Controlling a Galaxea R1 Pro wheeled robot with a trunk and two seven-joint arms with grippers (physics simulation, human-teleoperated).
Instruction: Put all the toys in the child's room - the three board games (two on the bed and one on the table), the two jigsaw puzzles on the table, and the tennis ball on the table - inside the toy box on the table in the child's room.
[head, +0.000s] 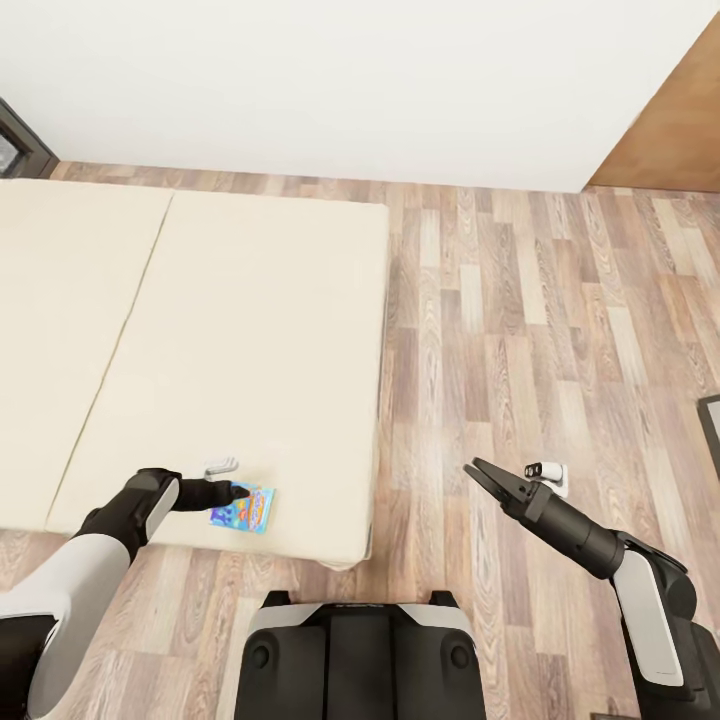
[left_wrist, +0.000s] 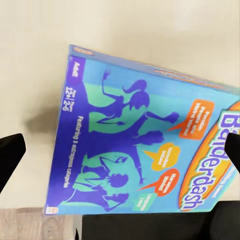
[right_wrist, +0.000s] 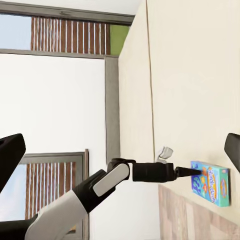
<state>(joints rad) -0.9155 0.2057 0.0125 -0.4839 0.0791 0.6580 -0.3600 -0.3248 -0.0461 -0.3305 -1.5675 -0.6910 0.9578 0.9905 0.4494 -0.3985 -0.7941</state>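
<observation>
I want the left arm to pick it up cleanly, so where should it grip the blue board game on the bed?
The blue board game lies flat near the bed's front edge. Probably come from above, jaws spanning its short width across the two long edges, since the flat cover offers no hold.

Place: bedroom in a home, rendered in simulation. Evidence: wide low bed of two beige mattress halves (head: 200, 360), set close to a plain white wall (head: 330, 90); light and brown wood-plank floor (head: 540, 340) beside and in front of the bed; tall dark-framed window (right_wrist: 107, 100) past the bed, with brown horizontal slats behind the glass; small blue printed board game box (head: 243, 507) lying flat on the mattress near its front edge.
</observation>
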